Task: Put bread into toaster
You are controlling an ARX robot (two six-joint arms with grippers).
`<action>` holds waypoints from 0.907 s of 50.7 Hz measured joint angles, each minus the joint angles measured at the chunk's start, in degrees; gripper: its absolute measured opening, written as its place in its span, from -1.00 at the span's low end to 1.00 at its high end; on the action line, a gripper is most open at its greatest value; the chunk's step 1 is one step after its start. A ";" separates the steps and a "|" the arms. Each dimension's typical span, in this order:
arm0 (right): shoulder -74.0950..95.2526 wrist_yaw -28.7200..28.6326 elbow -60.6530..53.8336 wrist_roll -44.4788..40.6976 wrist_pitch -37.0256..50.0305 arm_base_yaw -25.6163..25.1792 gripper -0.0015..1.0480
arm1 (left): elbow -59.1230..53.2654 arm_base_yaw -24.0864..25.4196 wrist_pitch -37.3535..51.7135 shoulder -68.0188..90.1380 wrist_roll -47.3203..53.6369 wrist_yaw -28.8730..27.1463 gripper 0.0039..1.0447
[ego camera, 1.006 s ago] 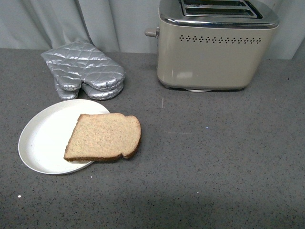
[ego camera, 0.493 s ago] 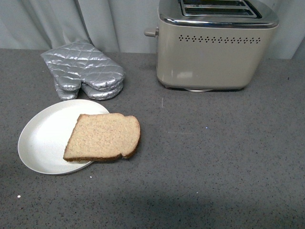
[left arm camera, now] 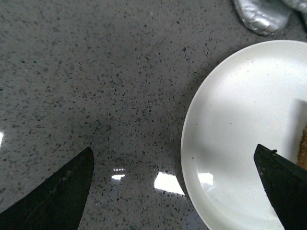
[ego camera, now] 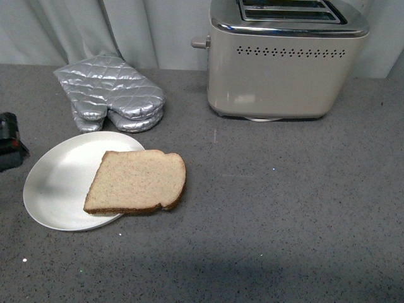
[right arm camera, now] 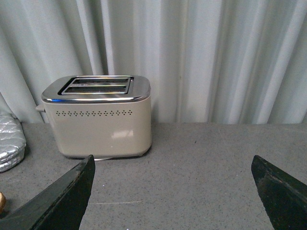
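Note:
The bread (ego camera: 136, 182) lies flat, half on the white plate (ego camera: 60, 183) and half on the grey counter, at the front left. The beige toaster (ego camera: 284, 76) with a chrome top stands at the back right, its slots empty; it also shows in the right wrist view (right arm camera: 100, 120). My left gripper (left arm camera: 172, 191) is open and empty, above the plate's (left arm camera: 240, 120) left rim. A sliver of the bread's crust (left arm camera: 303, 139) shows by one finger. Its dark body (ego camera: 9, 144) shows at the left edge of the front view. My right gripper (right arm camera: 172, 191) is open and empty, facing the toaster from a distance.
Two silver quilted oven mitts (ego camera: 110, 91) lie at the back left, behind the plate; a tip shows in the left wrist view (left arm camera: 261, 14) and an edge in the right wrist view (right arm camera: 9, 141). A pale curtain (right arm camera: 216, 57) hangs behind the counter.
My left arm has come into the front view at the left edge, beside the plate, and casts a shadow on it. The bread, plate and toaster have not moved.

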 joint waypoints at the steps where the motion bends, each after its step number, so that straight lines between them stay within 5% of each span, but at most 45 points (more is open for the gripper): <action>1: 0.00 0.00 0.00 0.00 0.00 0.00 0.81 | 0.42 0.00 -0.15 0.61 0.09 0.02 0.88; 20: 0.00 -0.02 0.00 0.00 0.00 0.00 0.81 | 8.96 1.92 -5.46 11.28 1.38 0.46 0.88; 46: 0.00 -0.02 0.00 0.00 0.00 0.00 0.81 | 12.20 0.07 -9.16 14.38 -2.58 5.38 -0.82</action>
